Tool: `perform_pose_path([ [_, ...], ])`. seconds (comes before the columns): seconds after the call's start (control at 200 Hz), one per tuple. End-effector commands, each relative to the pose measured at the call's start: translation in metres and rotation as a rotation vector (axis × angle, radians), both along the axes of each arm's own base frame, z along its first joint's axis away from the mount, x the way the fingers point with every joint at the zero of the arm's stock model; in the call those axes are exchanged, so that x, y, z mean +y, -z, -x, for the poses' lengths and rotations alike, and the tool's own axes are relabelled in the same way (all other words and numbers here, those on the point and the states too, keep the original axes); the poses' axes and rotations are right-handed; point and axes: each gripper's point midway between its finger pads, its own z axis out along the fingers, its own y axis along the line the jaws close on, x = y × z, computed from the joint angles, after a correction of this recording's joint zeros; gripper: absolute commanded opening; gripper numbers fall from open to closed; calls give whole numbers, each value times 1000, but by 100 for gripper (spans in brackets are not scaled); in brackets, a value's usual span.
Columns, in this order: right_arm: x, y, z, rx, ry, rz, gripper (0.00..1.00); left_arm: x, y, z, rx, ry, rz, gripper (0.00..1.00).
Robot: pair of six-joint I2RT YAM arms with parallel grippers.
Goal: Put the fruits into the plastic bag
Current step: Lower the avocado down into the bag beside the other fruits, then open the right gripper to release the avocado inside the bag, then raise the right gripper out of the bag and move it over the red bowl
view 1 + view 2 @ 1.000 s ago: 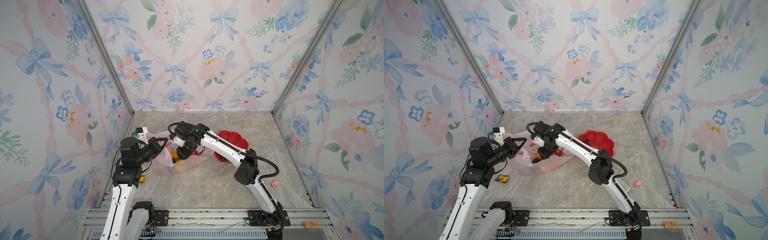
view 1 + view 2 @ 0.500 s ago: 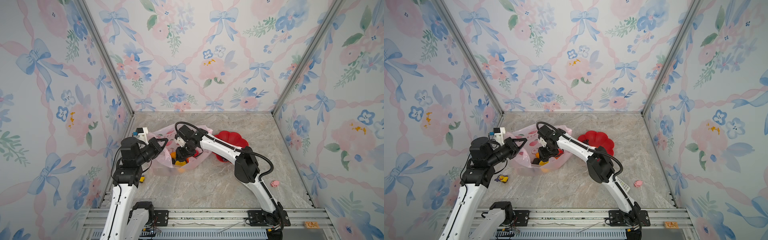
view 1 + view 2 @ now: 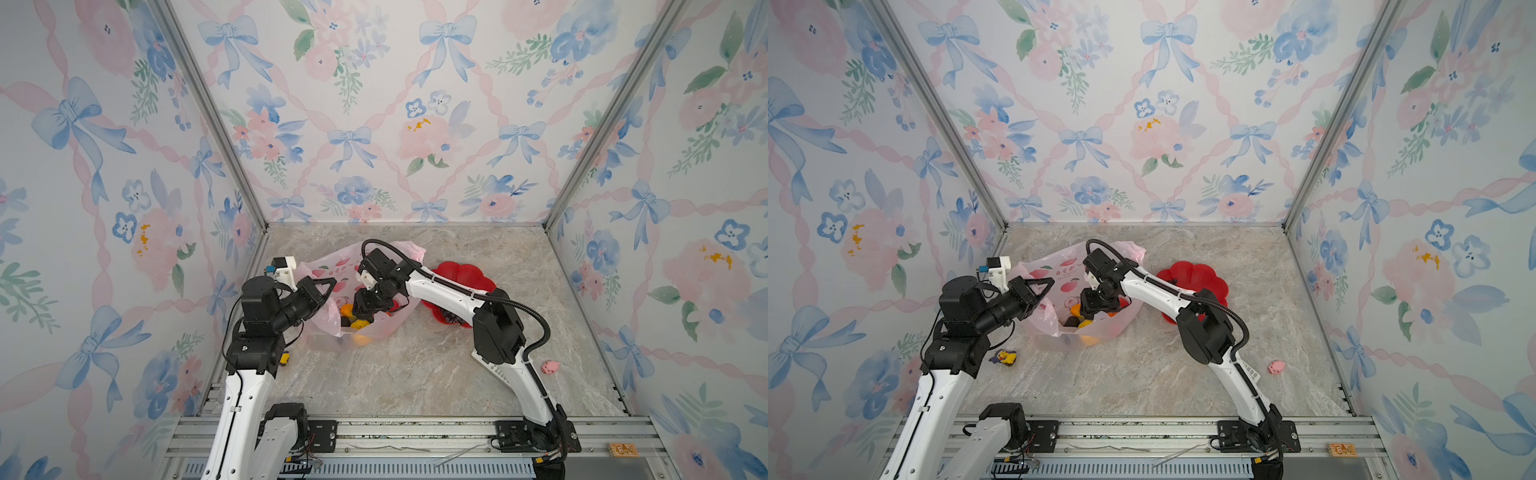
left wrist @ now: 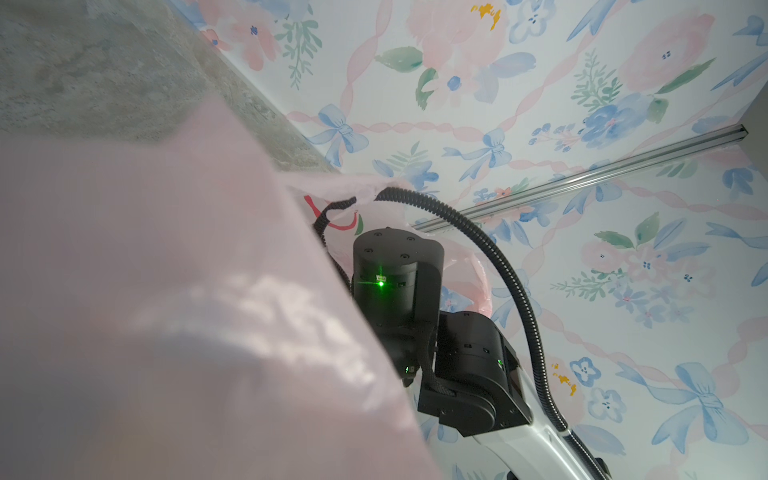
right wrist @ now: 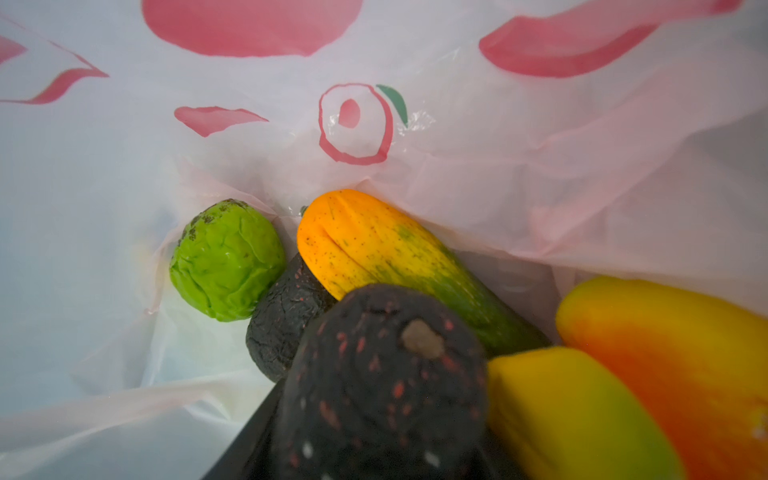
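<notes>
Top views: left gripper (image 3: 329, 291) was fully closed, pinching the bag (image 3: 376, 328) rim and holding the mouth up. Right gripper (image 3: 363, 309) was down inside the mouth, fingertips among the fruits (image 3: 356, 323). The jaw gap couldn't be read there. Plate (image 3: 478, 270) lay to the right of the right fingers. A dark lump (image 3: 451, 319) sat on it, maybe grapes, too small to tell.

Left wrist: bag film filled the near side, with the right arm (image 4: 395, 282) just beyond it. Left fingers weren't shown, so the pinch couldn't be checked here.

Right wrist: avocado (image 5: 386, 374) sat between the fingers (image 5: 249, 440), one dark finger against its side, the opposite one hidden. Jaws were about half open and apparently letting go of it. Beyond the fingertips lay a second avocado (image 5: 286, 324), green ball (image 5: 226, 259) and mango (image 5: 374, 249), all inside the bag.

Risks, as judged:
- The thin film could slip out of the left pinch, and the mouth would collapse onto the right arm.
- Let go on top of glossy round fruits, the avocado could roll back toward the mouth and out.
- Right fingers backing out could snag the film, drag the bag and tip fruits onto the table (image 3: 415, 374).
- If the lump was grapes, one fruit was not yet bagged.
</notes>
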Motion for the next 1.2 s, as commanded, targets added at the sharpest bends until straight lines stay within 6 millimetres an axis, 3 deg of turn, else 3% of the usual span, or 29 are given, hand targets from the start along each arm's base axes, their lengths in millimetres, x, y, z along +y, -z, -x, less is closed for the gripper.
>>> perform_pose_path([
  [0.0,3,-36,-1,-37,-7,-65,55,-2,-1,1,-7,6,6,0],
  [0.455,2,-111,-5,-177,-70,-100,68,2,-1,-6,-5,-15,-8,0],
  [0.75,-3,-162,3,-263,-119,-131,72,4,0,-6,-5,-32,-11,0],
  [1.195,-26,-293,35,-430,-175,-383,74,7,-4,-14,-10,-47,-29,0],
])
